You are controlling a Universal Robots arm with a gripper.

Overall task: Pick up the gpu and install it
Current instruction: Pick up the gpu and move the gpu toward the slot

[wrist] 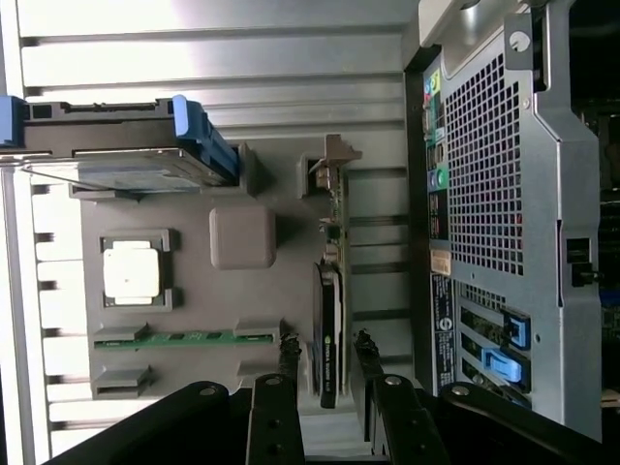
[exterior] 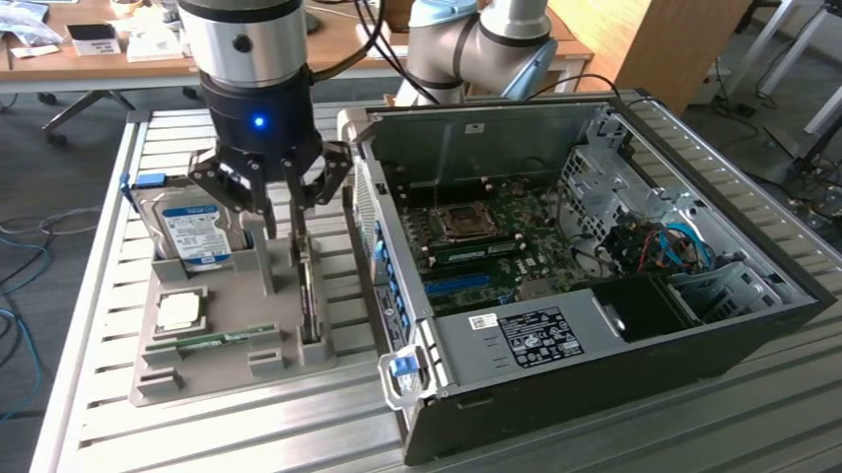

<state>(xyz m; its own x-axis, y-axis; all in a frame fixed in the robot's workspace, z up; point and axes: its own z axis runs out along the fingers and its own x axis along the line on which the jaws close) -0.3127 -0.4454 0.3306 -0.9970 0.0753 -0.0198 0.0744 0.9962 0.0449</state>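
Observation:
The gpu (exterior: 308, 286) is a thin dark card standing on edge in a slot of the grey holder tray (exterior: 263, 360), on the side nearest the computer case (exterior: 632, 325). My gripper (exterior: 286, 219) hangs just above the card's far end. In the wrist view the gpu (wrist: 329, 320) runs between my two fingers, its silver bracket at the end away from me. The gripper (wrist: 325, 354) is open, one finger on each side of the card with a small gap to each.
The tray also holds a blue-labelled hard drive (exterior: 195, 232), a square processor (exterior: 179, 313) and a green memory stick (exterior: 211, 341). The open case lies on its side on the slatted metal table (exterior: 197, 434), motherboard (exterior: 487, 246) facing up. Desks stand behind.

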